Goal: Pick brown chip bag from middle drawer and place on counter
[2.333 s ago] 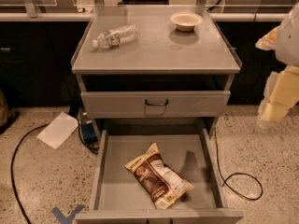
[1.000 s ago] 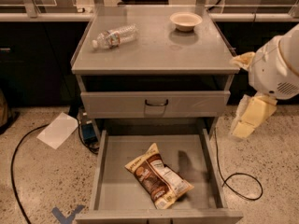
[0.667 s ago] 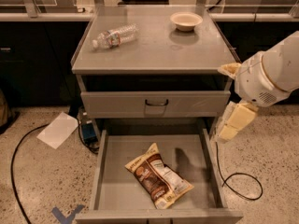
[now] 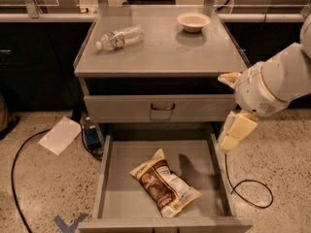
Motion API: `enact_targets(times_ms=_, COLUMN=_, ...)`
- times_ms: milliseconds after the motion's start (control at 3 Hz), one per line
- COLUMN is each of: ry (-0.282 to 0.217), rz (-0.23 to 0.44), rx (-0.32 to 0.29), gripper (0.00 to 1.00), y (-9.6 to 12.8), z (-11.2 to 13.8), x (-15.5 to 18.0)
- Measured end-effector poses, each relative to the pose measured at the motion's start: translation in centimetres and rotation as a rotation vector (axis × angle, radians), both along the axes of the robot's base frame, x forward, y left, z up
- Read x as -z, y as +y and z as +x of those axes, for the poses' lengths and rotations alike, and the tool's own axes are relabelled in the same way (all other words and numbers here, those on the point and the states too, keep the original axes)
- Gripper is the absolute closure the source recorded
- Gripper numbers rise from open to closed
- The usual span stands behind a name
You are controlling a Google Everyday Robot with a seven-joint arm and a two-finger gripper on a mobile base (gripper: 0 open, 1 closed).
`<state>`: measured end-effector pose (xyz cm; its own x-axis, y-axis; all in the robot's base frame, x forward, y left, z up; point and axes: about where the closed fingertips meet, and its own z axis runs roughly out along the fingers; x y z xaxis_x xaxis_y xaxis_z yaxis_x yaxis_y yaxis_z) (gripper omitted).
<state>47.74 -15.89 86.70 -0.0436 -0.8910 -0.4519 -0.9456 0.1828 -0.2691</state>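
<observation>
brown chip bag [image 4: 165,188], crinkly, dark brown and cream-tan with a white panel, lies flat and slanted about mid-floor in the open middle drawer [image 4: 121,178], a shallow grey metal tray with low walls. above the drawer, the smooth, faintly glossy grey counter [image 4: 160,52] holds a clear plastic water bottle [image 4: 119,38] on its side at left and a round pale bowl [image 4: 193,21] at right. the blocky cream gripper [image 4: 235,130] hangs over the drawer's right wall, up and right of the bag, apart from it; it is released.
</observation>
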Motion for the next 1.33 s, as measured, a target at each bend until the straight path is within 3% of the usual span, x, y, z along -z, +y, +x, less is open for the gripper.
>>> enact_targets(times_ms=333, ry=0.027, rz=0.01, rx=-0.009, gripper=0.0, y=1.3, z=0.3, x=4.3)
enact_targets(times_ms=667, ry=0.041, rz=-0.027, rx=0.024, gripper=0.0, y=2.5, z=0.6, x=9.7)
enact_targets(times_ms=1000, ry=0.097, rz=-0.047, rx=0.106, gripper=0.0, y=3.0, z=0.5, x=16.6)
enact_targets(times_ms=1333, ry=0.097, rz=-0.047, rx=0.106, gripper=0.0, y=3.0, z=0.5, x=16.6)
